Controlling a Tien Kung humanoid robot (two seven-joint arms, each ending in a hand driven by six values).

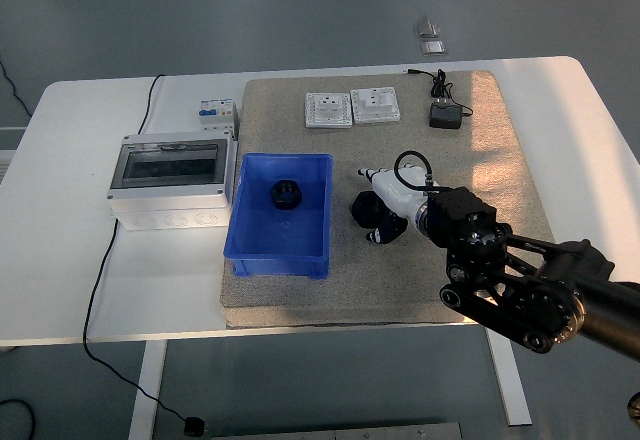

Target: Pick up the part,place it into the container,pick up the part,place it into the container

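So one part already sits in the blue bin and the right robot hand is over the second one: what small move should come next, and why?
Probably close the fingers firmly on the black part and lift it slightly. The right robot hand is curled over it on the mat, just right of the blue container, whose rim the part must clear. Whether the grasp is secure cannot be seen.

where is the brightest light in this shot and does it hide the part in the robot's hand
Head view: a sunlit patch washes out the table's right end and crosses the mat; the right hand sits just left of it, so the black part stays readable, though dark on dark fingers.
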